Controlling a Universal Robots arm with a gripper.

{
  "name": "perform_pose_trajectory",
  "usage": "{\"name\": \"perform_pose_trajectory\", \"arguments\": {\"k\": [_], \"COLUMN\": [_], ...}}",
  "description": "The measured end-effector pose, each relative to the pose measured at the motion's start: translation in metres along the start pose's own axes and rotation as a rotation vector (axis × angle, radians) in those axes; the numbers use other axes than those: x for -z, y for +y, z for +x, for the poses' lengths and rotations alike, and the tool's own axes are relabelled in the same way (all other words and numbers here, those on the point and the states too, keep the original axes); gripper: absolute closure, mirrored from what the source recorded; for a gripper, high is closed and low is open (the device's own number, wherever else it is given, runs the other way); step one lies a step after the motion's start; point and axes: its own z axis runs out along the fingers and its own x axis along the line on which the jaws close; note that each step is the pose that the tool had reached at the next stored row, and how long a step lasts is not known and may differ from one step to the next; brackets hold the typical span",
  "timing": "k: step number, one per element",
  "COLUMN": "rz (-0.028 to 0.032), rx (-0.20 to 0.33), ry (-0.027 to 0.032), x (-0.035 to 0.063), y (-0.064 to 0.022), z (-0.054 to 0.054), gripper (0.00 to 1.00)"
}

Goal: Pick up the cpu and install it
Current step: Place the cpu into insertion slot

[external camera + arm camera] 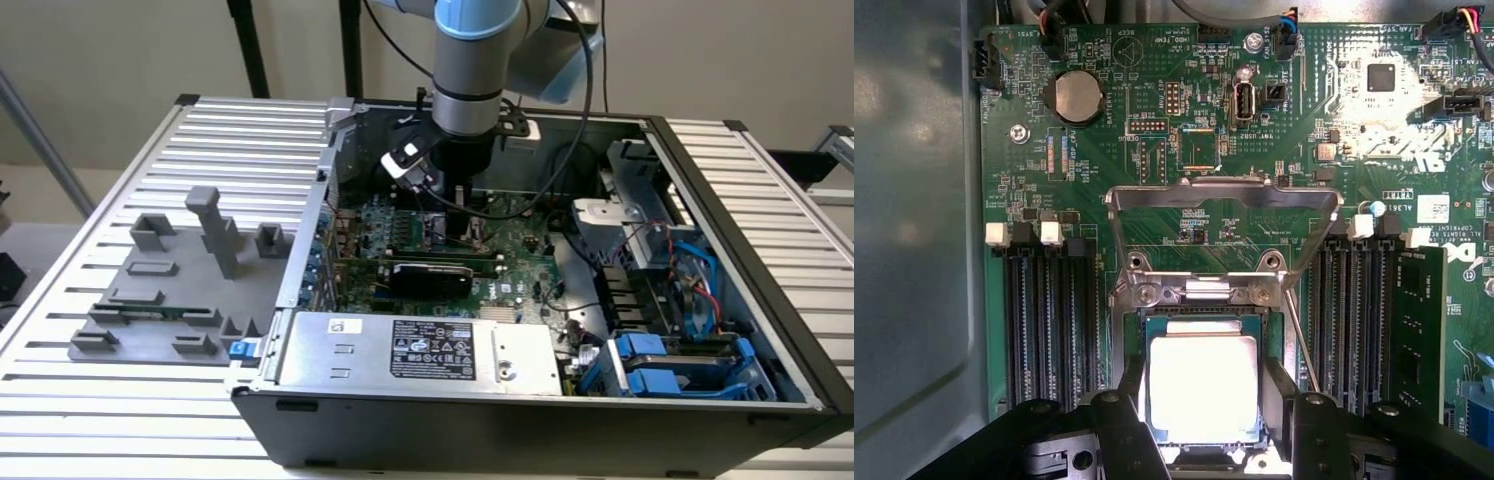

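now the fingers [1126,425] clasp the cpu [1204,385] by two opposite edges at the socket [1199,318], frame [1224,195] raised clear.

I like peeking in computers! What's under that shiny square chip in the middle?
The chip is over its socket, whose rim peeks out around it, on the green board. Anything directly beneath is covered by the chip.

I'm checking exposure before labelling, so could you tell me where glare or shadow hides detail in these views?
Wrist view: the cpu glares almost white, and a bright patch bleaches the circuit board near one corner. Exterior view: even light, but the computer case is dim inside under the arm.
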Motion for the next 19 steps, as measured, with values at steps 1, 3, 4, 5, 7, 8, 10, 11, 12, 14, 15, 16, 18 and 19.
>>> {"name": "perform_pose_trajectory", "arguments": {"k": [1, 3, 4, 5, 7, 8, 10, 11, 12, 14, 15, 16, 18, 19], "rz": [0.0002, 0.001, 0.0014, 0.002, 0.0033, 0.0037, 0.0045, 0.005, 0.0053, 0.0062, 0.0066, 0.007, 0.0078, 0.0081], "rx": [0.0, 0.0, 0.0, 0.0, 0.0, 0.0, 0.0, 0.0, 0.0, 0.0, 0.0, 0.0, 0.0, 0.0], "ry": [0.0, -0.0002, -0.0003, -0.0004, -0.0007, -0.0007, -0.001, -0.0012, -0.0015, -0.0023, -0.0026, -0.0032, -0.0046, -0.0053], "x": [0.0, 0.0001, 0.0001, 0.0001, 0.0001, 0.0001, 0.0001, 0.0001, 0.0, 0.0, 0.0, 0.0, -0.0001, -0.0001], "y": [0.0, 0.0, 0.0, 0.0, 0.0, 0.0, 0.0, 0.0, 0.0, 0.0, 0.0001, 0.0002, 0.0007, 0.001], "z": [0.0, 0.0, 0.0, -0.0001, -0.0001, 0.0, 0.0, 0.0, 0.0, 0.0, 0.0, 0.0, 0.0, 0.0], "gripper": [0.46, 0.46, 0.46, 0.46, 0.46, 0.46, 0.46, 0.46, 0.46, 0.46, 0.46, 0.46, 0.46, 0.46]}}
